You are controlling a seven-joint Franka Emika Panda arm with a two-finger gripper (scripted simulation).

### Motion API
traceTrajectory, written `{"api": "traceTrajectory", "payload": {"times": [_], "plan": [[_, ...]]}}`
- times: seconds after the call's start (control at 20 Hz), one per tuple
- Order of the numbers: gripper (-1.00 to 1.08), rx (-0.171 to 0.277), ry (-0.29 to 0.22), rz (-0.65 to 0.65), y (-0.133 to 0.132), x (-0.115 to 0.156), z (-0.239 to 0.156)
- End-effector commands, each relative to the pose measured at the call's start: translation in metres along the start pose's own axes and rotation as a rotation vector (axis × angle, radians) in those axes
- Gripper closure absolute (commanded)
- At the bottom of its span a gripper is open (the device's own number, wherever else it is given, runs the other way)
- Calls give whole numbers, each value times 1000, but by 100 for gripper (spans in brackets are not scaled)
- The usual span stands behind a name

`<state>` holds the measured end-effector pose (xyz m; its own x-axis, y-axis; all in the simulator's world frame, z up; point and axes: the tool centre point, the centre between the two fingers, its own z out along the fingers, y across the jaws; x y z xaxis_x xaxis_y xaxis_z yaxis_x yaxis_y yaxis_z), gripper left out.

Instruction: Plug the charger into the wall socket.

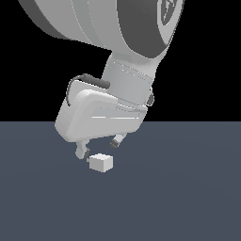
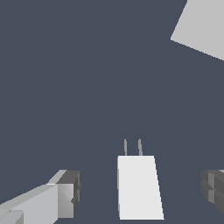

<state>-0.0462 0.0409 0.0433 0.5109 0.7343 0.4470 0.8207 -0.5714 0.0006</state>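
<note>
Seen in the exterior view: a small off-white boxy charger (image 1: 100, 163) lying on the flat dark blue-grey floor (image 1: 188, 197), just under the white Panda arm (image 1: 117, 56) that fills the upper part of the picture. Hanging directly above the block, the gripper (image 1: 99, 147), tilted, with one pale finger (image 1: 82, 150) at the exterior view's left of the charger and one dark-tipped finger (image 1: 116, 140) higher and toward the exterior view's right. Hard to tell from here whether the left finger touches the block or only stands just beside it.

Seen in the wrist view: gripper (image 2: 142, 192) spread wide, jaws well apart, nothing clamped between them. Between the two fingers, the charger (image 2: 139, 186), clear floor (image 2: 87, 87) showing on both sides of it, so no contact with either pad. One finger (image 2: 65, 192) pale with a grey tip, the other fingertip (image 2: 213, 190) dark and cut off by the picture's edge. Two short thin grey prongs (image 2: 132, 147) sticking out of the charger's far face, side by side, pointing away from the camera.

Beyond the prongs and well apart from the block, off to one side: a flat off-white plate, the wall socket (image 2: 201, 28), shown only in part at the picture's corner and turned at an angle to the charger. Holes at its centre not visible in this cut. Socket not visible in the exterior view.
</note>
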Motion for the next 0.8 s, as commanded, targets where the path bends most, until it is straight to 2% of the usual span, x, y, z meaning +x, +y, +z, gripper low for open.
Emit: {"api": "traceTrajectory", "payload": {"times": [0.0, 0.45, 0.5, 0.75], "plan": [[-92, 1, -1, -1, -1, -5, 11], [-92, 1, -1, -2, 0, -14, 29], [108, 1, -1, -2, 0, -14, 29], [108, 1, -1, -2, 0, -14, 29]]}}
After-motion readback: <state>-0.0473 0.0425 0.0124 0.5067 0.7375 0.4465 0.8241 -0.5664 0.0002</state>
